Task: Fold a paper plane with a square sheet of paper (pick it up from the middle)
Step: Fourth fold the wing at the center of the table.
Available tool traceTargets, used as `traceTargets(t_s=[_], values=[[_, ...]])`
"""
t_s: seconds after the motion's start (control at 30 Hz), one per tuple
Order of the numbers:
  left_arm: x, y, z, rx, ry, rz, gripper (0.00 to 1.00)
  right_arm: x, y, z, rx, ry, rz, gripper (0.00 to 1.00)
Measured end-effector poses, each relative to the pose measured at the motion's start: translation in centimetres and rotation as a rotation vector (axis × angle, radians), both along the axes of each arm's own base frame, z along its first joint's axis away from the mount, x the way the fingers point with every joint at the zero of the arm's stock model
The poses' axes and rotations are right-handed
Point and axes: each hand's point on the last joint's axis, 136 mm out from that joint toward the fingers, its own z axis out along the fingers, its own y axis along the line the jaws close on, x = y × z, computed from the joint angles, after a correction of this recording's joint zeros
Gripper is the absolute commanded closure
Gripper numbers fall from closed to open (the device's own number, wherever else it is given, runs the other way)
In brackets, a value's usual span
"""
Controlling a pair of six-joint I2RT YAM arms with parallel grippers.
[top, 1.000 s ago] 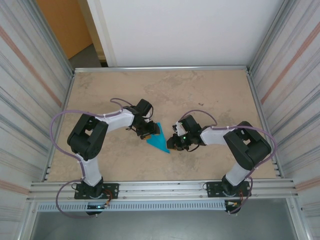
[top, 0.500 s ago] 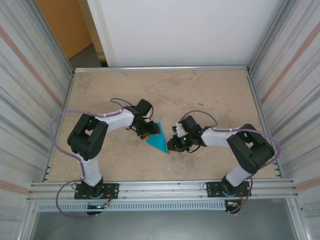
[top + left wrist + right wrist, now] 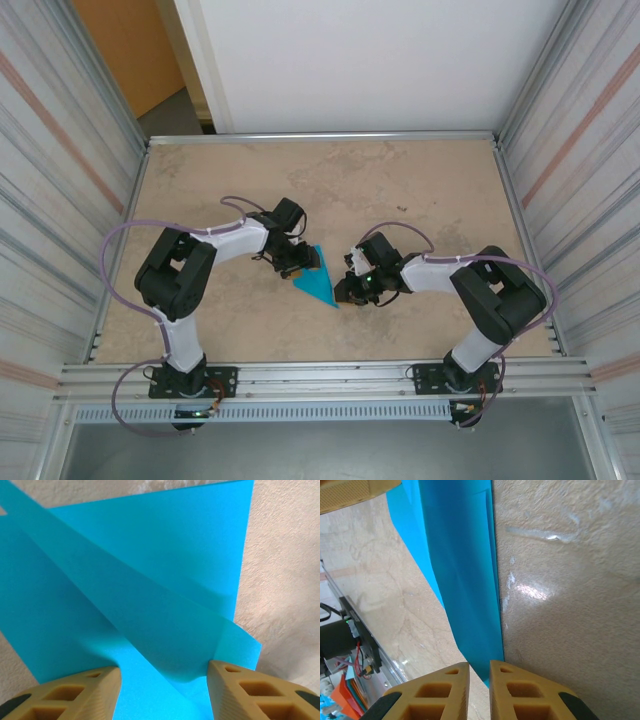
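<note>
The partly folded paper plane (image 3: 318, 279) lies flat on the table (image 3: 400, 190), near its middle and between the two arms, with its long point directed toward the near edge. The left gripper (image 3: 292, 262) stands over the wide end of the paper. In the left wrist view its jaws are apart, and both fingers (image 3: 75, 692) bear down on the paper plane (image 3: 150, 605), the right one on a raised diagonal flap and the left one beside it. This spread stance appears intended to pin the paper against the table at the flap and beside it, so that the folded layers cannot slide or spring open while the other arm works. The right gripper (image 3: 350, 288) sits at the opposite, pointed end. In the right wrist view the right gripper (image 3: 479, 676) has its jaws almost together, with only a narrow slit between them, and the sharp tip of the paper plane (image 3: 460, 580) reaches that slit. Whether the tip is pinched or merely lies beneath the fingertips cannot be determined. A near-closed jaw suits thin paper, either for nipping the tip or for running along the straight folded edge beside the bare table (image 3: 560, 605) to sharpen it. Judged from the kite outline, the diagonal folds are made, but the lifted flap suggests the creases need further pressing.
</note>
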Motion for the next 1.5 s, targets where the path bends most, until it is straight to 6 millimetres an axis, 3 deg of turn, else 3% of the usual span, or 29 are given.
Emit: traceTargets(t_s=[0.23,0.4,0.77,1.5], values=[[0.0,0.0,-0.1,0.015,0.020,0.000,0.49,-0.2,-0.1,-0.4,-0.011,0.002,0.008,0.82],[0.0,0.1,-0.2,0.029,0.037,0.001,0.49,-0.3,-0.1,-0.5,-0.028,-0.018,0.021,0.77],[-0.2,0.2,-0.4,0.045,0.059,0.001,0.48,0.0,0.2,1.0,-0.137,-0.154,0.092,0.70],[-0.2,0.2,-0.5,0.051,0.071,0.001,0.47,0.5,1.1,0.2,-0.208,-0.199,0.149,0.79]])
